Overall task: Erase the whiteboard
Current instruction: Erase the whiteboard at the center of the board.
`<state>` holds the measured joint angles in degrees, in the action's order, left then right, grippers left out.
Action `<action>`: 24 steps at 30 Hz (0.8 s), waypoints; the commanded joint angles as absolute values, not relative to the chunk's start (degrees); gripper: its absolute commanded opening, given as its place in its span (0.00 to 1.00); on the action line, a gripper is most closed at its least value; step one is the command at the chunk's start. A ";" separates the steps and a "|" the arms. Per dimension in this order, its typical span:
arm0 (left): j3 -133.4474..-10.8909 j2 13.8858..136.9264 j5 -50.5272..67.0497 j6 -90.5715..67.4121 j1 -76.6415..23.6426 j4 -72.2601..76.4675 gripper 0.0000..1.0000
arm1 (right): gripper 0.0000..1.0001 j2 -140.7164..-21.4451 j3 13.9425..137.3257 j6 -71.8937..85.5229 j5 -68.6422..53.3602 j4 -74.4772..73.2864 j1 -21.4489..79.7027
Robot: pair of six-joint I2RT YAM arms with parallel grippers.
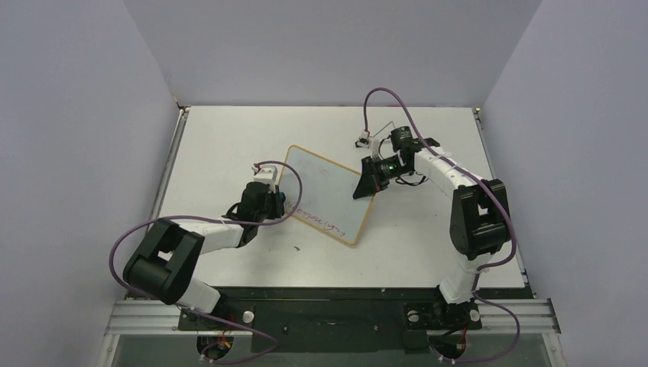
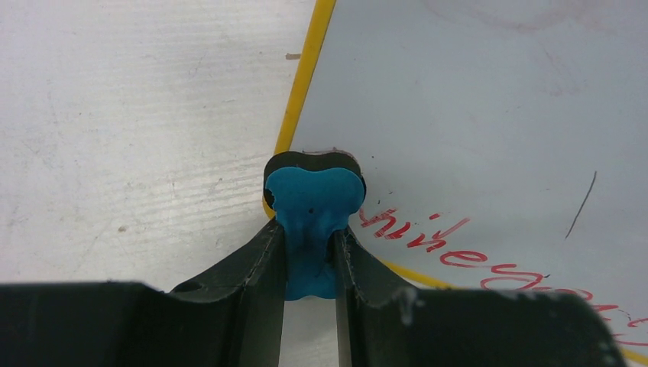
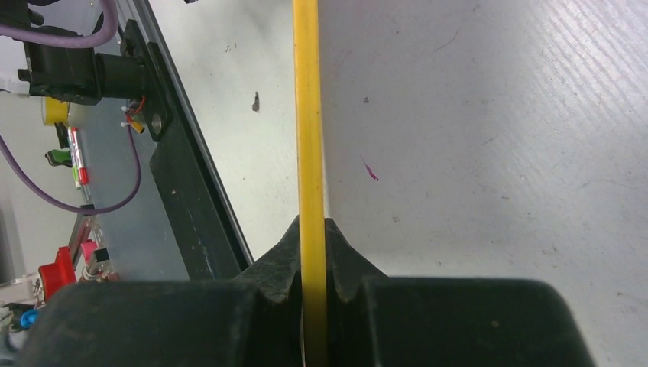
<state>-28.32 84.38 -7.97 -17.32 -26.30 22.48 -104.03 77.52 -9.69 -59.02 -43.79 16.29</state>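
The whiteboard (image 1: 325,191) lies in the middle of the table, with a yellow-wood frame and red handwriting (image 1: 317,222) along its near edge. My left gripper (image 1: 277,200) is shut on a small blue-and-black eraser (image 2: 313,200), which rests at the board's left corner next to the red writing (image 2: 451,248). My right gripper (image 1: 365,182) is shut on the board's right edge; in the right wrist view the yellow frame (image 3: 309,138) runs between its fingers.
The small black-and-white object (image 1: 362,141) with a wire is the wrist camera on the right arm. The table's black front rail (image 3: 191,199) shows in the right wrist view. Purple cables (image 1: 397,103) loop over both arms.
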 commanded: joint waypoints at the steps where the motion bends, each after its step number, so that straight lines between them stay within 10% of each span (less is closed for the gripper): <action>1: -31.58 88.10 -4.37 -17.21 -29.46 26.96 0.00 | 0.00 -104.78 76.56 -8.93 -54.67 -44.61 16.97; 24: -33.51 86.94 -5.46 -24.62 -21.68 18.50 0.00 | 0.00 -103.64 76.38 -8.79 -54.70 -44.44 16.96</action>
